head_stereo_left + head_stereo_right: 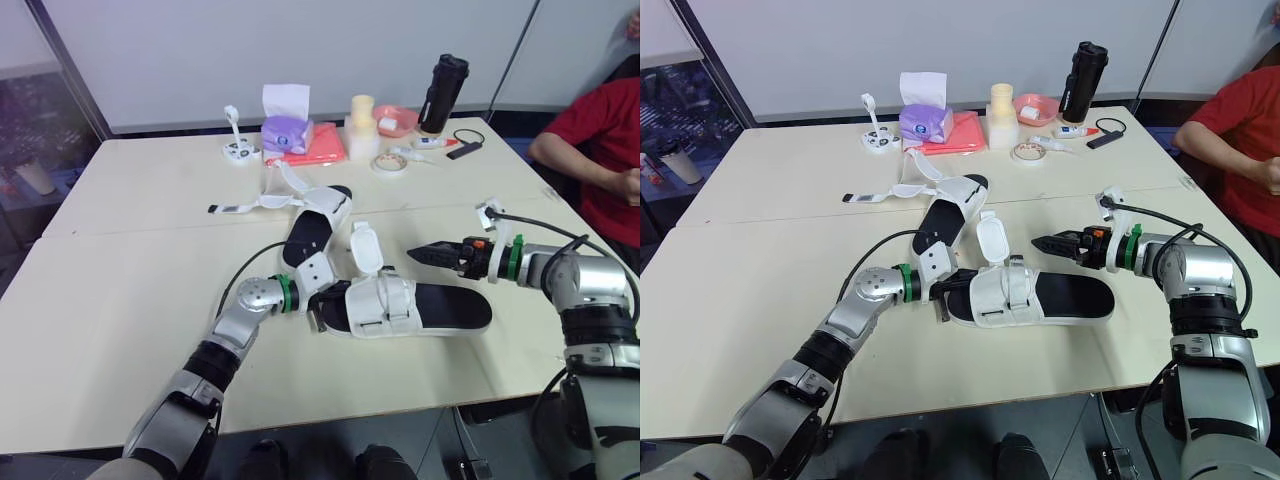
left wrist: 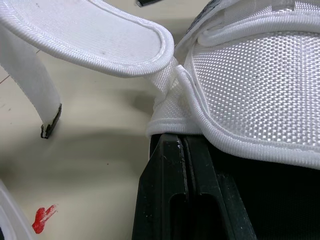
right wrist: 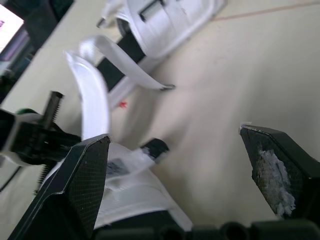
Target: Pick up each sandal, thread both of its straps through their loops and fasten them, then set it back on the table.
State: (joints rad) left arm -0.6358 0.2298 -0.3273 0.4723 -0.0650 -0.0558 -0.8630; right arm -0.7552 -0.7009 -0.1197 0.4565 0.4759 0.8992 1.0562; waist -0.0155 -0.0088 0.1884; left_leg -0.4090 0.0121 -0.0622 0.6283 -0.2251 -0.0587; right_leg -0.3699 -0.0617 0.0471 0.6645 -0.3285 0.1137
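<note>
Left wrist view: L gripper (image 2: 181, 142) has its fingers (image 2: 165, 165) pressed nearly together, only a thin seam between them, tips tucked under the white webbing at the end of the near sandal (image 2: 250, 75), so it is slid in over that sandal's sole. Head views put this gripper at the sandal's end nearest the robot's left; the near sandal lies flat on the table (image 1: 130, 290), black sole, one white strap closed across the middle, the other strap flap (image 1: 365, 245) standing up, unfastened. R gripper (image 1: 422, 253) hovers just above the table beside the sandal's far edge, close to the upright flap but apart from it; right wrist view shows its fingers (image 3: 85, 175) spread wide w/ nothing between. Far sandal (image 1: 315, 225) lies just behind, at an angle, its heel end near the L gripper, w/ a loose strap (image 1: 245, 205) trailing over the table to the robot's left. Further back: purple tissue box (image 1: 287, 130), pink bowl (image 1: 397, 120), tape roll (image 1: 389, 163), black bottle (image 1: 443, 93). Person in a red shirt (image 1: 600, 140) sits at the table's right edge.
</note>
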